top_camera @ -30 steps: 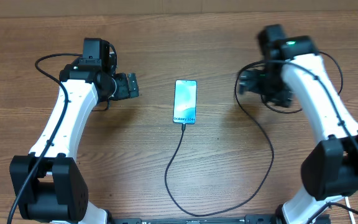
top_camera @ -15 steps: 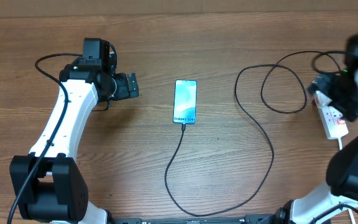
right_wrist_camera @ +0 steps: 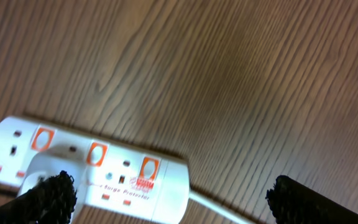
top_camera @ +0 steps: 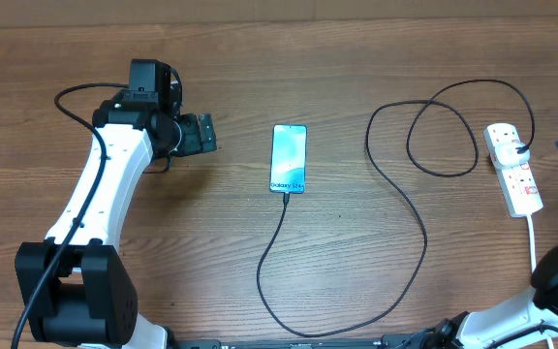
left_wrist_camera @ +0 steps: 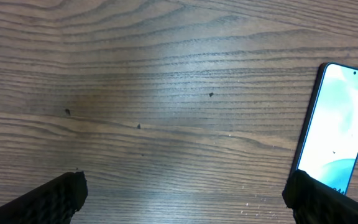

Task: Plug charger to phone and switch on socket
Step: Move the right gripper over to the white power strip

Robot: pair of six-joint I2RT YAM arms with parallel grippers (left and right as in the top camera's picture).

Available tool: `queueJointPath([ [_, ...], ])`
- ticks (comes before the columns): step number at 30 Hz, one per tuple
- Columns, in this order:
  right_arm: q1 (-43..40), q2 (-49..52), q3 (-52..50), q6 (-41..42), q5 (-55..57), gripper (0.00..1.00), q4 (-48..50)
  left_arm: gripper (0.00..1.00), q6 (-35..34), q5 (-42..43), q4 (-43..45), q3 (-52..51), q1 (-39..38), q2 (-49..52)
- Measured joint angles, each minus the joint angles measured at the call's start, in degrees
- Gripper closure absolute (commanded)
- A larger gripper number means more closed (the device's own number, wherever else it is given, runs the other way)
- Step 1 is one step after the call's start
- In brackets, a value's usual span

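1. Wood-grain worktop (top_camera: 356, 58) carries everything; nearest its front edge the charger (top_camera: 425, 236), a thin black cable, sweeps round in a wide bend between the two arm bases.
2. From that bend one run of the cable climbs to the phone (top_camera: 289, 158) and meets its near short edge, with the plug tip at the port.
3. The phone lies flat near the middle of the worktop, its light blue screen up and its long side running near to far; it also shows at the right edge of the left wrist view (left_wrist_camera: 340, 124).
4. The other run rises on the right, curls into a loop and ends at the socket (top_camera: 513, 167), a white strip lying flat near the right edge with a white cord (top_camera: 533, 242) trailing from its near end.
5. The right tool (right_wrist_camera: 176, 199) hangs over the socket (right_wrist_camera: 92, 168) with its fingers spread wide, holding nothing; the overhead view shows only a sliver of it at the right border.
6. The left tool (top_camera: 204, 134) sits left of the phone, well apart from it, its fingers also spread wide and bare.
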Motion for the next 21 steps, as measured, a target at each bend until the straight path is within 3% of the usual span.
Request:
queueJointPath([
  [21,-1.3,0.0,-19.3,-5.3,-5.9,0.00,24.4,0.00,0.0,0.0,0.0,0.0,0.0,0.0],
])
